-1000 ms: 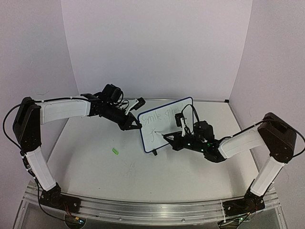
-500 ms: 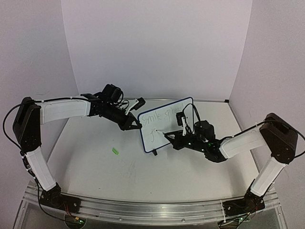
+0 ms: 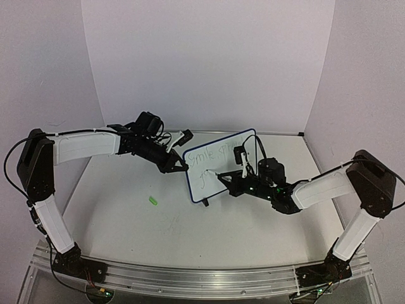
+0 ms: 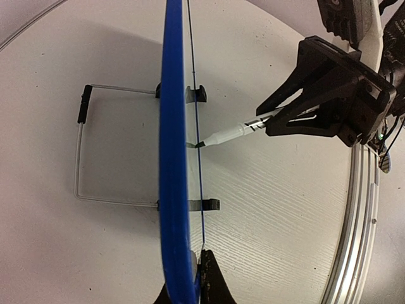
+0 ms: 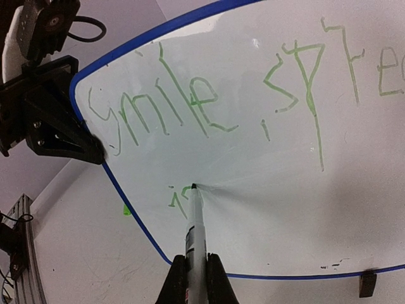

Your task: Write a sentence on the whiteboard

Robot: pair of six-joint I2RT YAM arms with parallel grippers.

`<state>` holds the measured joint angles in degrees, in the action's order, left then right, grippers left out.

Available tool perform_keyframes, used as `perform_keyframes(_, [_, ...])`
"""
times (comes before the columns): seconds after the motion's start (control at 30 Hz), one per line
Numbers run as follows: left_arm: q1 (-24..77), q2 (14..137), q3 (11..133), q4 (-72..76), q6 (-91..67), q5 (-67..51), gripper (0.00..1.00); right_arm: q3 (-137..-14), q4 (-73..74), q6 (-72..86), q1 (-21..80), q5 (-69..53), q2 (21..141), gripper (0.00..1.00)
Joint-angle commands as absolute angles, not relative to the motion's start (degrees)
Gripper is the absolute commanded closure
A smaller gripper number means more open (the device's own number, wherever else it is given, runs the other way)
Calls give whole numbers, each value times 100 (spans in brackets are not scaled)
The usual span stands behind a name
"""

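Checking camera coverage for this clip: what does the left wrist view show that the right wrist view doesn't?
Left wrist only: the whiteboard edge-on, with its wire stand behind. Right wrist only: the board's face with the green sentence. Both: the marker tip touching the board, the right hand shut on the marker, the left hand clamping the board's edge.

We list: a white desk, matte, faintly grained and scuffed; a plain pale back wall; a left side panel and a right side panel, meeting it at the desk's far corners; an aluminium rail along the desk's near edge. Light even, shadows soft.
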<state>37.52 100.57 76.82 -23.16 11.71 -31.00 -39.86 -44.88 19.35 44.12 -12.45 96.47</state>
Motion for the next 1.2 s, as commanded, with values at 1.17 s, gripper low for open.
perform_keyframes(1.17, [3813,10258,7743,-2767,1394,-2761,100,-4236,-4506,1867,4386,-1006,9618,100])
